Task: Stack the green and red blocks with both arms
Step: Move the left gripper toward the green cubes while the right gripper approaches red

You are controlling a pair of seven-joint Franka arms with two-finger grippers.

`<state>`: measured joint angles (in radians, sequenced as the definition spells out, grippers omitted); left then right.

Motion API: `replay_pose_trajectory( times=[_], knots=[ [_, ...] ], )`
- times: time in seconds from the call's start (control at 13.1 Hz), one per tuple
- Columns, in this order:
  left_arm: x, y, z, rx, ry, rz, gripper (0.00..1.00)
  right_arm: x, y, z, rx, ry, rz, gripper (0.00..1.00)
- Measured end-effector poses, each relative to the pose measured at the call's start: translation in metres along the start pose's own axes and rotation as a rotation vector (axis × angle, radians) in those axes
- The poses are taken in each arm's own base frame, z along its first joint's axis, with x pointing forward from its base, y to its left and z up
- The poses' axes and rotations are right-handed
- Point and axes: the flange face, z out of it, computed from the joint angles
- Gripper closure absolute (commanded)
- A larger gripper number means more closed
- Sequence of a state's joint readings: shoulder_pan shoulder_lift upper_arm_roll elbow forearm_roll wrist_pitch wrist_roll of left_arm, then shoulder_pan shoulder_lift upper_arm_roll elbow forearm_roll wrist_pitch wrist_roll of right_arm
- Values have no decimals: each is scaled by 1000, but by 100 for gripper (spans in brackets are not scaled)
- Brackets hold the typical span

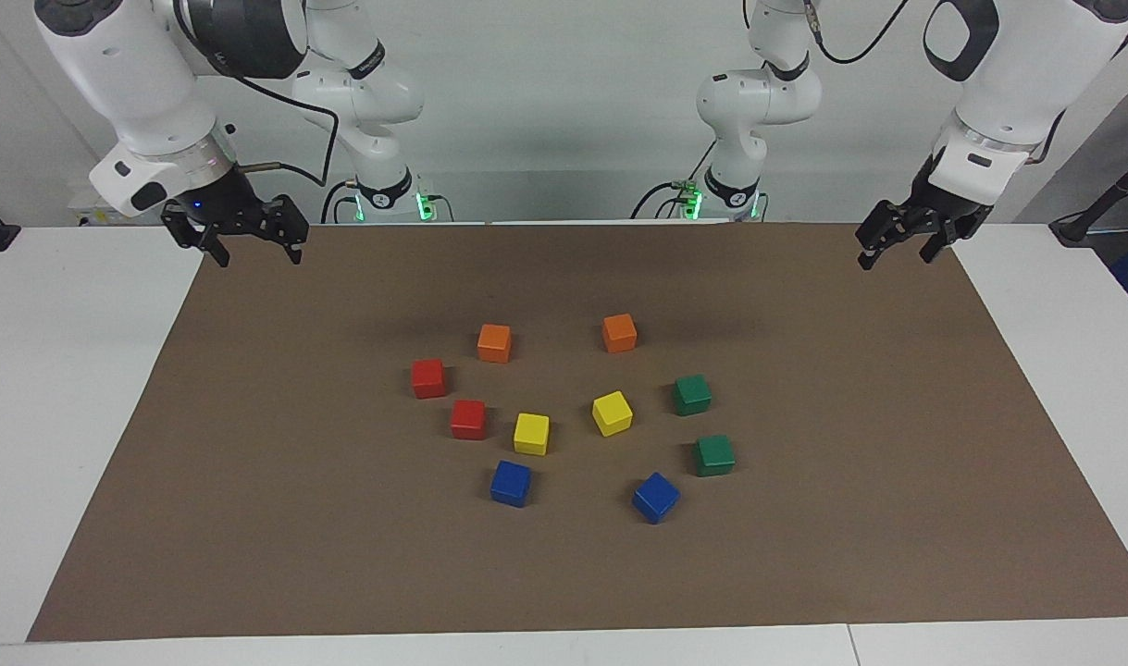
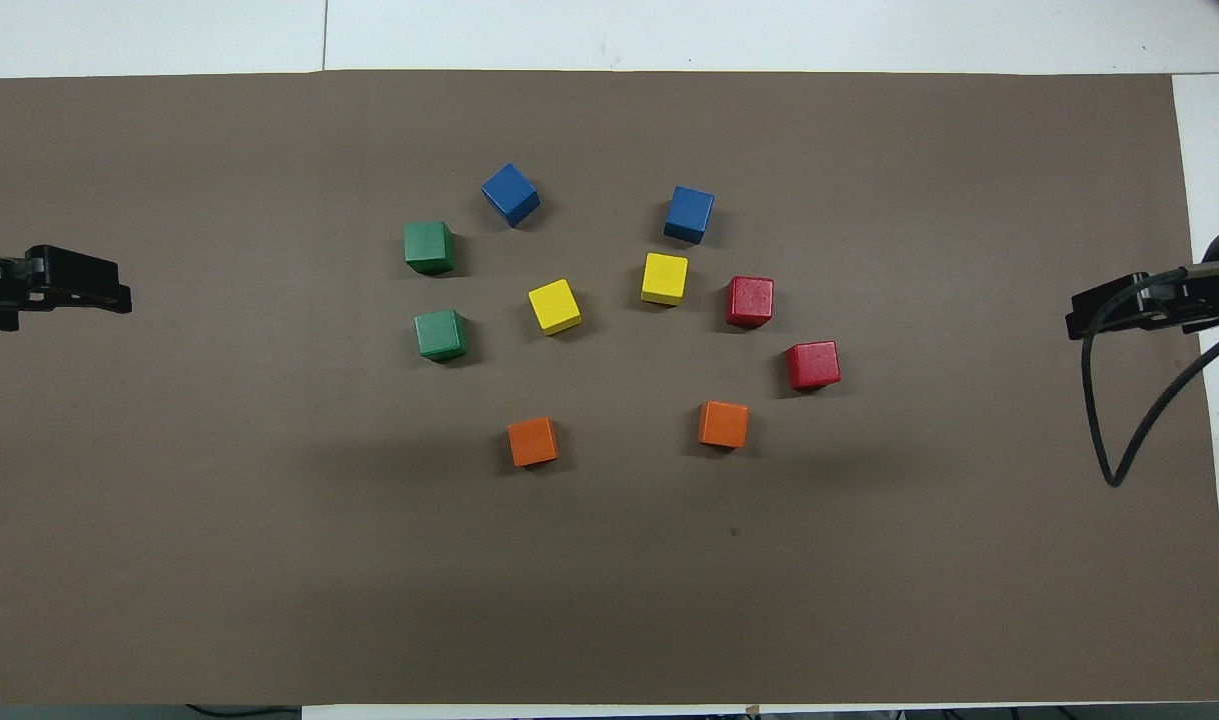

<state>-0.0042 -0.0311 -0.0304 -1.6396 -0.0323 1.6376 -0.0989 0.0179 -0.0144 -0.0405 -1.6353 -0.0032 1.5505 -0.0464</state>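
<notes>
Both arms are cut off by the facing view's top edge; the overhead view shows only their tips.

Surface: brown mat (image 2: 269,560) carrying ten small plain cubes, none stacked.
Green cubes: one (image 2: 429,247) farther from the robots than the other (image 2: 441,335), toward the left arm's end.
Red cubes: (image 2: 750,301) and (image 2: 813,365), toward the right arm's end.
Others: two yellow (image 2: 554,306), two blue (image 2: 510,194), two orange (image 2: 533,441).
Left end effector (image 2: 109,292): over the mat's edge.
Right end effector (image 2: 1084,318): over the mat's other end.
</notes>
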Motion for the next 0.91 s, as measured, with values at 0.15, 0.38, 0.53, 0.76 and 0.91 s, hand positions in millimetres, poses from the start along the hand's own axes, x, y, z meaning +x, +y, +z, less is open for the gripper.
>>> replay_pose_trajectory(
  times=[0.15,0.38,0.53,0.76,0.91],
  knots=[
    [0,0,0,0,0,0,0,0,0,0,0,-1,0,0],
    [0,0,0,0,4,1,0,-1,0,0,0,-1,0,0],
    [1,0,0,-1,5,1,0,-1,2,2,1,-4,3,0],
    [1,7,14,-3,24,16,0,0,-3,19,7,42,17,0],
    [-2,31,35,-5,33,58,0,4,-34,48,15,93,41,0]
  ],
)
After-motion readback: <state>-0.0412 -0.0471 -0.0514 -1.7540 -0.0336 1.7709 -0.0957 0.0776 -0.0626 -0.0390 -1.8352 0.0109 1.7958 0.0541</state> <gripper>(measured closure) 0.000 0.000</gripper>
